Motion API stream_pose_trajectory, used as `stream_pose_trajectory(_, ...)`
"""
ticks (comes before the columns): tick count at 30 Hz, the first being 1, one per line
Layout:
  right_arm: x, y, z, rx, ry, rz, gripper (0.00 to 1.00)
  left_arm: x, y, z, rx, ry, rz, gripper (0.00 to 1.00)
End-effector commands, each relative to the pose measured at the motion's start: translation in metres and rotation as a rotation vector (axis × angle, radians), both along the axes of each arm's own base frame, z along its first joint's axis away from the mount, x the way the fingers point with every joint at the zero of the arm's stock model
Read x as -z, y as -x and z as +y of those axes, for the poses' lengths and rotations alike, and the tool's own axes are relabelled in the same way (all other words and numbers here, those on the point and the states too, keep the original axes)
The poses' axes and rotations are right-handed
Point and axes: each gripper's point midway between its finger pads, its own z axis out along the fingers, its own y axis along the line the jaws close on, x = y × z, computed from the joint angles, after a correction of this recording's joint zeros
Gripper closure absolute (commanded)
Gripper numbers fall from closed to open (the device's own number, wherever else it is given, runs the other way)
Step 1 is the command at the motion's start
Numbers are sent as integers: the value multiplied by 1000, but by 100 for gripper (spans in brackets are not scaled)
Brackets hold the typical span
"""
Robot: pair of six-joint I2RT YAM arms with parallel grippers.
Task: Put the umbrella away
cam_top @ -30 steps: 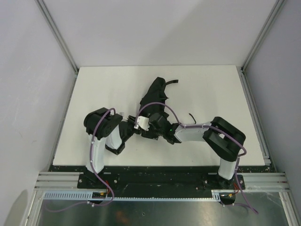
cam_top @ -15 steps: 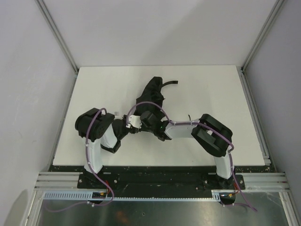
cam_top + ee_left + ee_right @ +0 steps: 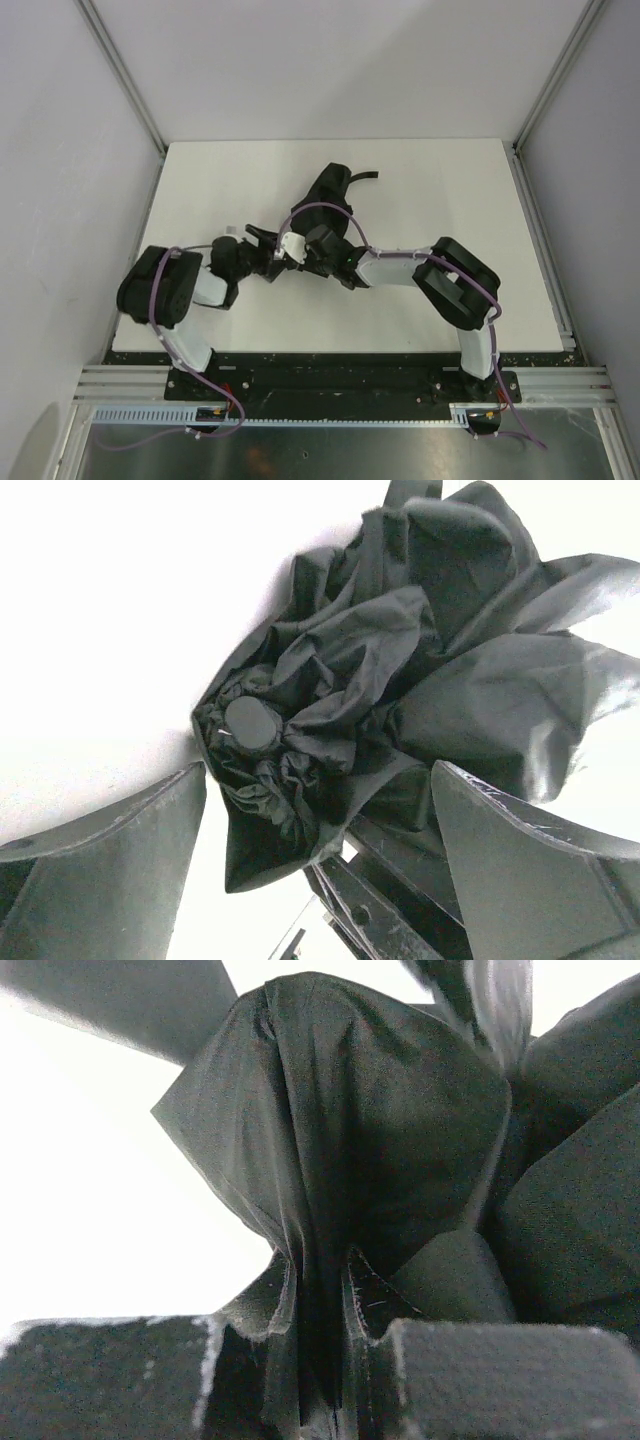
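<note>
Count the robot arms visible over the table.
2: the left arm at the table's near-left, the right arm at its near-right, both reaching the umbrella mid-table. None hidden.

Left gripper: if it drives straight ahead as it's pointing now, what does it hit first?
Most likely the umbrella: its round end cap and bunched fabric lie dead ahead, between the fingers of the open left gripper. How far off is unclear from the wrist view.

We see the left arm [image 3: 188, 338] and right arm [image 3: 392, 270] in white shells with black joints, purple cables [image 3: 322, 208] looping along them, left gripper [image 3: 318, 772] and right gripper [image 3: 320, 1360] matte black
</note>
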Motion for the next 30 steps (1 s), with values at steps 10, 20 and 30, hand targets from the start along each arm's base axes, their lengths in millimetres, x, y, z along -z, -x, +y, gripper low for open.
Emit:
stream_pose_trajectory(10, 72, 89, -39, 101, 95, 646, 100, -39, 28, 57, -3, -295, -9, 14)
stream_pose_trajectory(20, 79, 118, -19, 326, -121, 1230, 100, -55, 69, 43, -27, -233, 42, 2)
stream_pose_trajectory(30, 77, 108, -15, 379, -231, 1410, 100, -34, 54, 14, -64, -170, 208, 1)
